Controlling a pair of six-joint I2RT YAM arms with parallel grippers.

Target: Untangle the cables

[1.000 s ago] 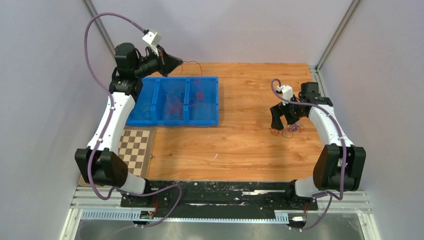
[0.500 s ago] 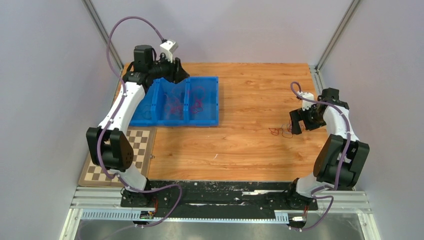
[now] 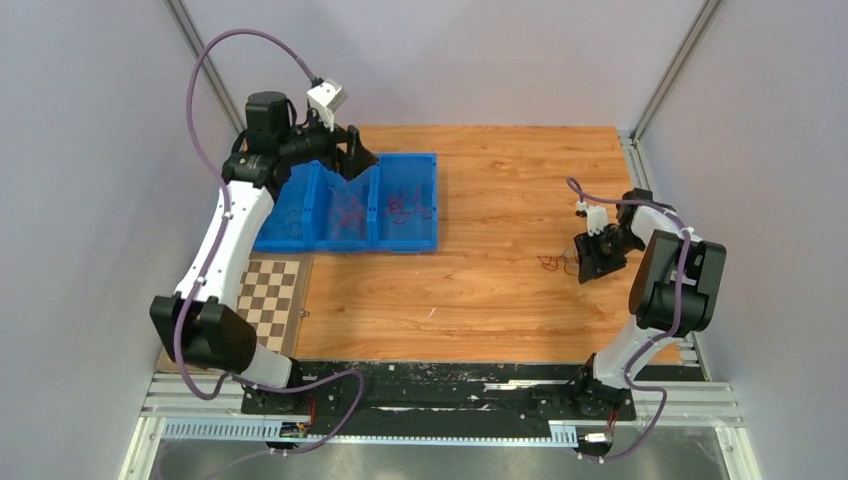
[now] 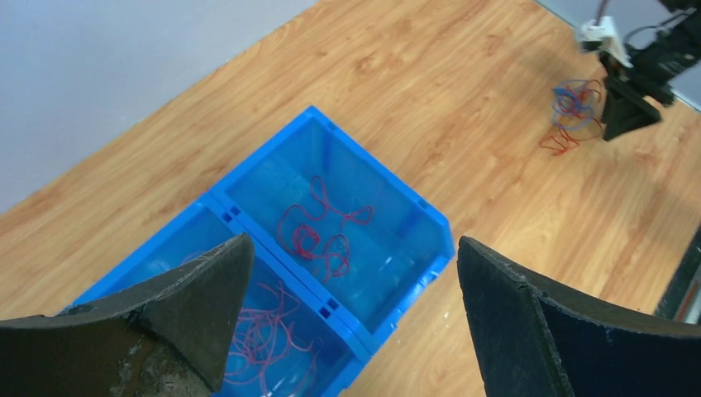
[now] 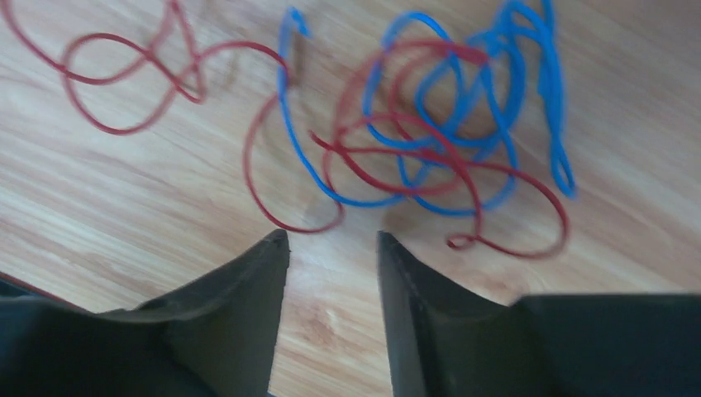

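Looks like a robotics lab: plain grey walls [image 3: 90, 200], metal frame rail [image 3: 450, 410], checkerboard [image 3: 268, 295] lower left.

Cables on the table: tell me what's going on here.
Two arms are working on tangled cables. The right gripper sits low over a red-and-blue tangle on the table, its fingers slightly apart with nothing between them. The left gripper hovers open and empty above the blue bin, where loose red cables lie in at least two compartments. The tangle is not yet separated.
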